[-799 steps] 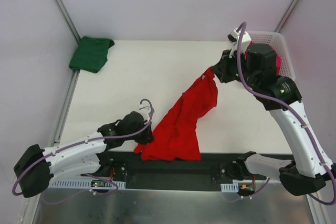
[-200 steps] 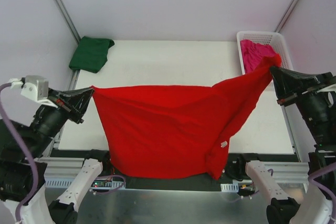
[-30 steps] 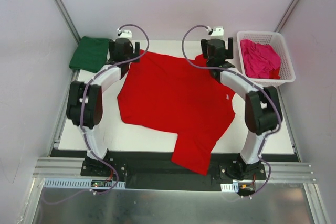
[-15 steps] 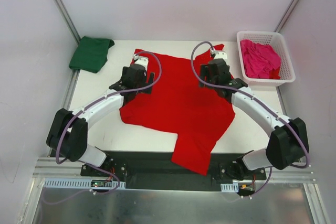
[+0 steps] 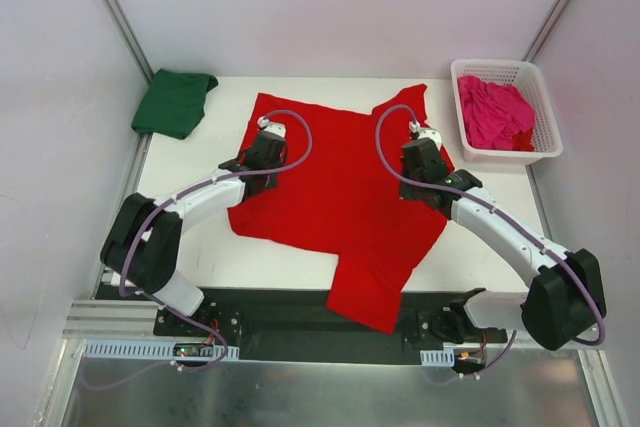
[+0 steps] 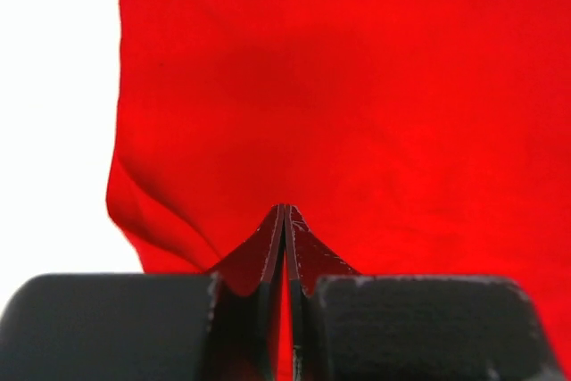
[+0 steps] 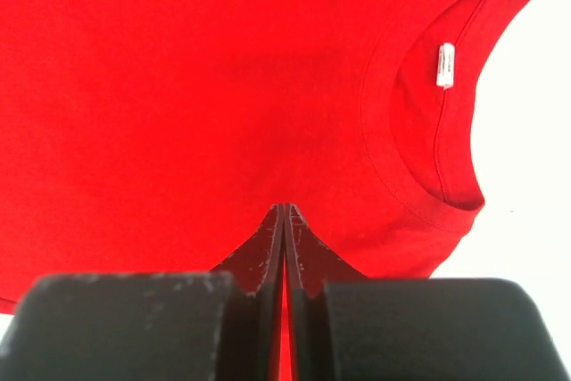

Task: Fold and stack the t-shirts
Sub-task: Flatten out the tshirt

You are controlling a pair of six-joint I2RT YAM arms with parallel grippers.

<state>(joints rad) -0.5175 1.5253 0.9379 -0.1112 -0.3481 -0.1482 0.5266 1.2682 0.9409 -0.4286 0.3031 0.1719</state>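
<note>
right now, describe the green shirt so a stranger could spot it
Start at the white table and go to its far left corner. The green shirt lies there in a compact bundle. It is the only dark green one: the red shirt is spread across the middle, the pink shirt sits in the basket.

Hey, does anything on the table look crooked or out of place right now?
Yes. The red t-shirt lies spread out but skewed on the table. One end hangs over the near edge onto the black base rail, so it is not squared up for folding.
</note>
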